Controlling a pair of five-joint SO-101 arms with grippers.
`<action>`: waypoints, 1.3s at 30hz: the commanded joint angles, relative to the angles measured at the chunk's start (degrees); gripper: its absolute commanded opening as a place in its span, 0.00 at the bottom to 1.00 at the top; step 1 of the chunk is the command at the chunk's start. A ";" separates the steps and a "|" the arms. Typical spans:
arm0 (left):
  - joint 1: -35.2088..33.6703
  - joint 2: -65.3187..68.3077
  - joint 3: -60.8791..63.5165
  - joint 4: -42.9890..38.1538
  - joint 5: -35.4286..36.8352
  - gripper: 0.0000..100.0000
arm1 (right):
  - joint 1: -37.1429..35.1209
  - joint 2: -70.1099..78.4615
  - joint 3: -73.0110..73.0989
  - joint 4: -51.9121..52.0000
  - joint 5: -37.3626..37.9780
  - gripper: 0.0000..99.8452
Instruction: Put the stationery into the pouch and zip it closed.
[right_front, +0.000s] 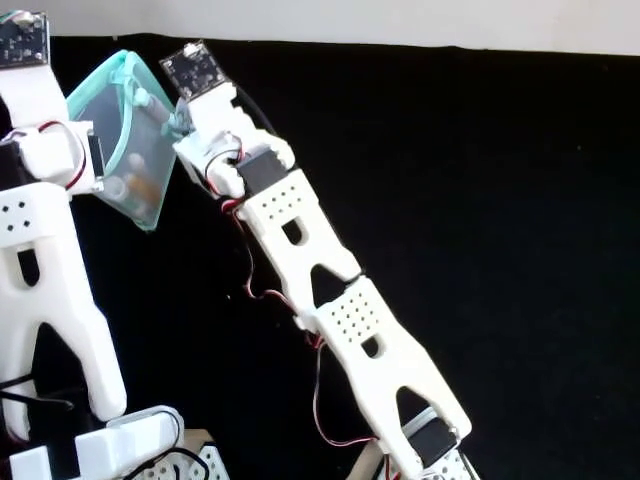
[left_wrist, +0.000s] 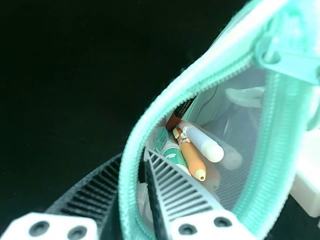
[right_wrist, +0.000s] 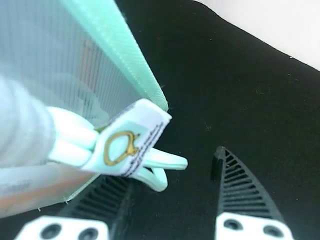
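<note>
The mint mesh pouch (right_front: 125, 140) hangs lifted off the black table (right_front: 480, 200) at the far left, its mouth gaping. The left gripper (left_wrist: 134, 162) is clamped on the rim, one ribbed jaw inside the mesh and one outside. The right gripper (right_wrist: 182, 182) sits just right of the pouch with its jaws spread wide, holding nothing. A white label tag (right_wrist: 132, 142) and a mint pull loop (right_wrist: 160, 170) lie across one jaw and into the gap.

The likeliest slip, as I judge it, is a pinch on the wrong piece. Tag and loop overlap, and I cannot tell whether either connects to the zipper slider (left_wrist: 280, 52). A tug on the tag alone would drag the seam and not run the zip. The loop looks thin, smooth and floppy, so it could slide off the jaw. Pulling against a single rim grip may twist the limp pouch or draw the rim out of the left jaws. With the mouth open, a tilt could spill the contents.

The wall is fine translucent mesh, edged by woven tape and moulded plastic zipper teeth (left_wrist: 165, 110) that curve sharply, where a slider may bind. Inside lie an orange pen (left_wrist: 192, 160), a white round-ended marker (left_wrist: 205, 142) and a brown-capped pen (left_wrist: 176, 119). All three are smooth, hard cylinders that would roll readily.
</note>
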 joint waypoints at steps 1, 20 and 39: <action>-1.63 0.75 3.12 -3.34 -0.97 0.01 | -1.54 -1.45 -5.49 -1.19 -0.53 0.21; -1.63 0.66 3.03 -3.25 -0.88 0.01 | 0.40 -0.92 -5.49 -7.96 -4.22 0.21; -1.63 0.66 3.03 -3.25 -0.88 0.01 | 1.01 -0.84 -5.49 -16.92 -4.13 0.05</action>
